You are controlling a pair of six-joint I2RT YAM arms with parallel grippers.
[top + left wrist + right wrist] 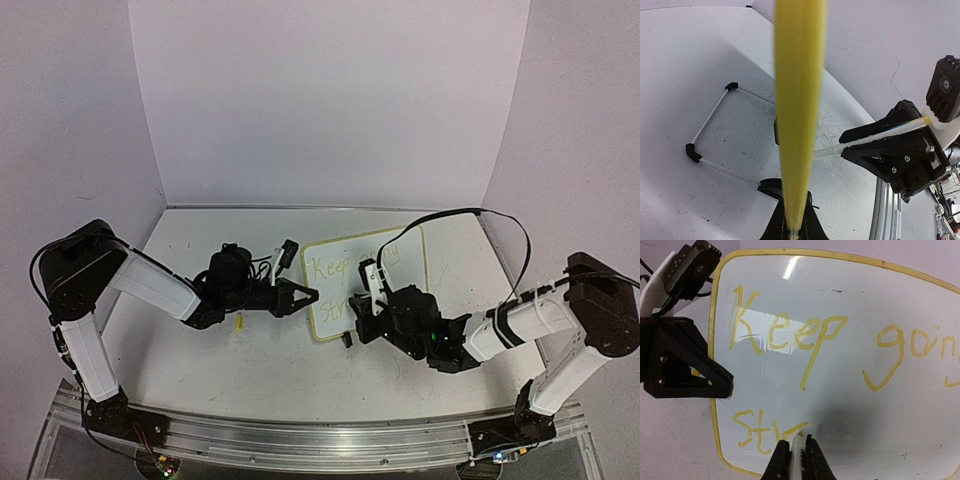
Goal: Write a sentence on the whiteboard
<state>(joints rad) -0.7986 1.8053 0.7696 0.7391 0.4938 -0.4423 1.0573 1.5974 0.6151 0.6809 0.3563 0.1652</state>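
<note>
The whiteboard [330, 305] stands on the table right of centre, with a yellow rim and black clip feet. The sentence [790, 332] on it reads "Keep going" in pale yellow, with "str" on a second line beneath. My right gripper [797, 442] is shut on a whitish marker [800, 446], whose tip rests on the board just after the "r". From above, the right gripper [366, 298] sits over the board's lower middle. My left gripper [305, 295] holds the board's left edge, shut on its yellow rim.
The left wrist view shows the right gripper [845, 146] with the marker [880, 134] and the whiteboard's clip foot [692, 152]. An aluminium rail [330, 440] runs along the near edge. A black cable [500, 220] loops over the back right. Purple walls enclose the table.
</note>
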